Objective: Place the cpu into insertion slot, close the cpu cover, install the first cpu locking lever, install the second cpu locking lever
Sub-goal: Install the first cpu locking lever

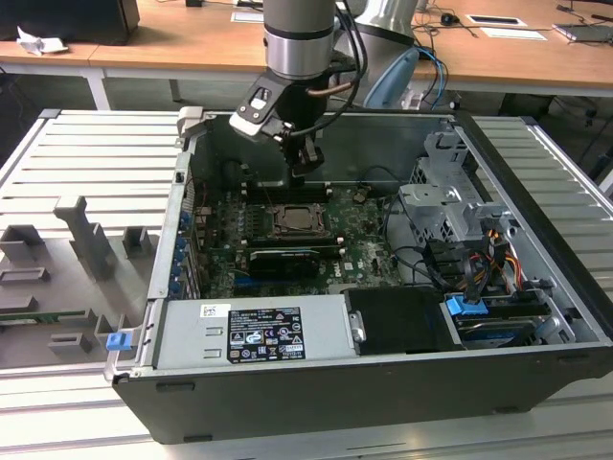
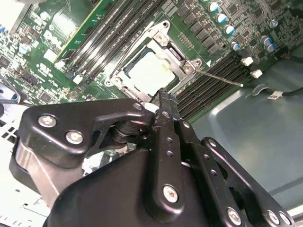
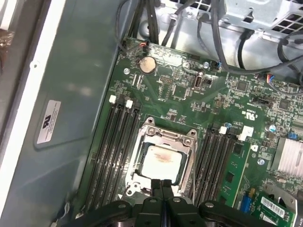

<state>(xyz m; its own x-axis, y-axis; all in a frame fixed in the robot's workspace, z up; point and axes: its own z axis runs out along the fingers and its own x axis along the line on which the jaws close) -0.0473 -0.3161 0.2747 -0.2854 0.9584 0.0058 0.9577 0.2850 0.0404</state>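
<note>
The cpu (image 3: 163, 161) (image 2: 147, 71), a pale silver square, lies in the insertion slot (image 3: 147, 121) (image 1: 301, 221) on the green motherboard. The cpu cover (image 3: 189, 142) (image 2: 185, 60) is folded down as a silvery frame around it. One thin locking lever (image 2: 221, 78) sticks out sideways over the black memory slots. My gripper (image 3: 162, 182) (image 2: 164, 93) (image 1: 306, 165) hovers just above the socket's edge, shut, with nothing between its black fingers.
The motherboard sits deep in an open computer case (image 1: 536, 163). Black memory slots (image 3: 110, 151) flank the socket on both sides. Cables and a drive cage (image 1: 450, 206) crowd the exterior view's right. A power supply (image 1: 259, 331) lies along the near side.
</note>
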